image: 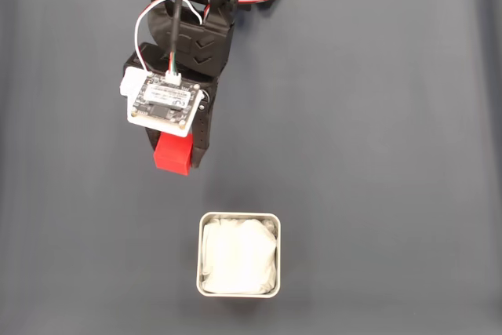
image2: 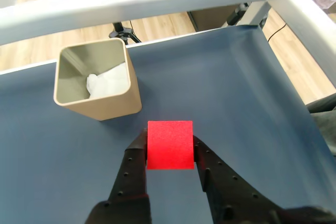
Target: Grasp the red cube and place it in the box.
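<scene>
**Cube in the jaws, drop into the box not yet made**

Sitting clamped between the two black jaws: the red cube (image2: 169,145), pinched on its side faces, jaws closed only to the cube's width, gripper (image2: 169,148) holding nothing else. Appearing lifted clear of the dark blue table (image2: 252,93) in the wrist view, though not certain from these angles. In the fixed view, showing under the wrist's circuit board (image: 163,103) with the box (image: 238,254) well apart at about 5 o'clock from the cube (image: 172,154); in the wrist view, lying at about 11 o'clock.

Risking from here:
- Slipping or twisting in the pinch during the carry, with only narrow finger faces bearing on smooth sides.
- Releasing short of the thin rim (image2: 92,56), bouncing off onto the table.
- Clipping the wall while coming in too low, shoving the light tin aside.
- Landing on the white lining (image2: 109,83) and rolling, likely harmless.
</scene>
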